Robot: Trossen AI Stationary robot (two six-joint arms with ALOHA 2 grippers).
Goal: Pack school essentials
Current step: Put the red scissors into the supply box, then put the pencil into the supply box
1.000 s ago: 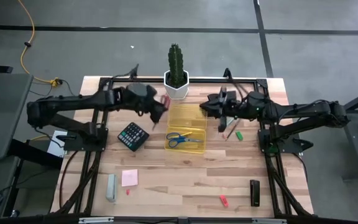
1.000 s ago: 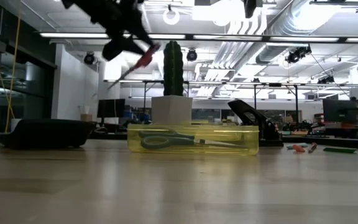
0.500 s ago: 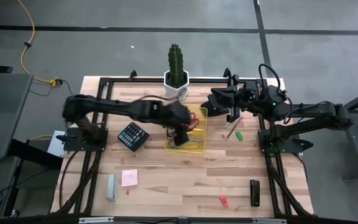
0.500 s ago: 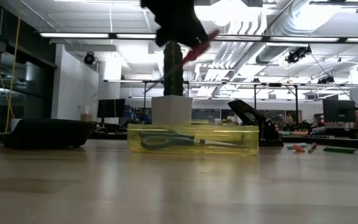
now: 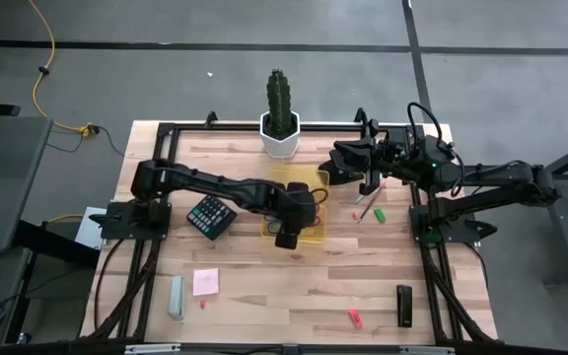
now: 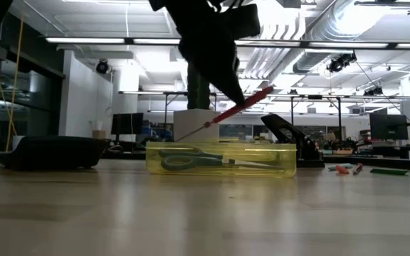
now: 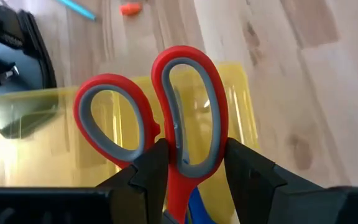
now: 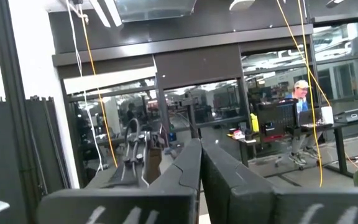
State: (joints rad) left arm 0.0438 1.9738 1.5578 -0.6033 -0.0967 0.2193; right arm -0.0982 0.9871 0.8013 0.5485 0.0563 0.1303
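wood tabletop (image 5: 264, 286), lab bg; left gripper (image 7: 191, 171) clamping red-handled scissors (image 7: 166, 118) over yellow bin (image 6: 219, 160); right gripper (image 8: 199, 162) pinched empty

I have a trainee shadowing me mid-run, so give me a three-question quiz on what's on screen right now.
1. True or false: the left end effector grips the red-handled scissors.
2. What already lies in the yellow tray? A) pink pad B) blue-handled scissors C) calculator
3. Fill in: the right end effector waits near the table's far edge, right of the ____.

Key: 1 true; 2 B; 3 cactus.
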